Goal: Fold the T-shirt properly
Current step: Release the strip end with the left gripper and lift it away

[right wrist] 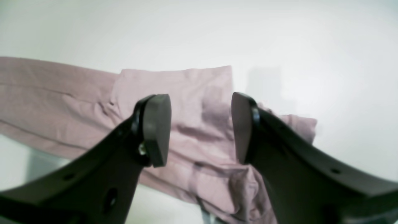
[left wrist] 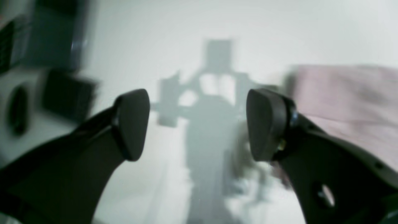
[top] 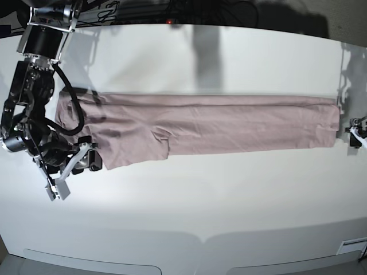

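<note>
My left gripper (left wrist: 197,124) hangs with jaws wide apart beside one end of the long-folded pink T-shirt (top: 206,123), while my right gripper (right wrist: 200,129) hovers parted and empty over the other end.

The left wrist view is blurred all over: the dark shapes at its upper left (left wrist: 46,62) cannot be identified, and the T-shirt (left wrist: 348,102) is a soft pink patch cut off by the right edge. In the base view, the left pincer (top: 358,134) sits at the right edge of the frame, mostly cut off and too small to read. The right arm (top: 34,132) at the left of that frame hides part of the cloth's left end. In the right wrist view, the T-shirt runs off the left and bottom edges.
</note>
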Controlling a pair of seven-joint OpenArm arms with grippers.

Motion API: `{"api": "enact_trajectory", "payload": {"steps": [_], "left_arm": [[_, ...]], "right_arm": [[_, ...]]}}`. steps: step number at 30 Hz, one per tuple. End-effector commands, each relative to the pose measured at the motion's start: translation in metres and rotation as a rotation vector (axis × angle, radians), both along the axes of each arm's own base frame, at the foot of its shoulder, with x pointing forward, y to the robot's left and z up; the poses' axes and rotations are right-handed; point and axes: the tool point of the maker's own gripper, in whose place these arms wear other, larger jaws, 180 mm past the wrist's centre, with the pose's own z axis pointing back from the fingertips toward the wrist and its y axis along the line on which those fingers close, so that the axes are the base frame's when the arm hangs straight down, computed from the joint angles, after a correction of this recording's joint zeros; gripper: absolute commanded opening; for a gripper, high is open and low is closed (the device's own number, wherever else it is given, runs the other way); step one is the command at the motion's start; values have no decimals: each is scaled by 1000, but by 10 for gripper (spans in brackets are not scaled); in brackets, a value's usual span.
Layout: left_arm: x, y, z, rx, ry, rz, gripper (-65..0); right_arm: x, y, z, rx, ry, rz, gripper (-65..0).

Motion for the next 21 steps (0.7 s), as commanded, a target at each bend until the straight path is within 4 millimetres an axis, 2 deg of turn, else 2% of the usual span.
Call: {"api": "enact_trajectory", "payload": {"steps": [1, 5, 7, 9, 12, 15, 17, 21], "left_arm": [[10, 0, 18, -11, -42, -41, -193], [5, -42, 11, -216, 5, -214, -193], [2, -54, 8, -301, 16, -250, -193], [1, -47, 5, -292, 23, -230, -193], [-2, -23, 2, -134, 61, -218, -193], [-3, -7, 4, -1, 85, -222, -193], [-1, -1, 8, 58, 76, -228, -193], [-1, -1, 9, 64, 85, -228, -193]], "right_arm": [[8, -1, 18, 3, -55, 8, -331], [7, -1, 17, 0, -47, 8, -331], [6, -2, 15, -6, -32, 8, -331], [3, -3, 12, -12, -16, 9, -331], [3, -3, 12, -14, -10, 9, -331], [3, -3, 12, -13, -10, 10, -331], [3, -3, 12, -13, -11, 9, -331], [3, -3, 12, -14, -10, 9, -331]]}}
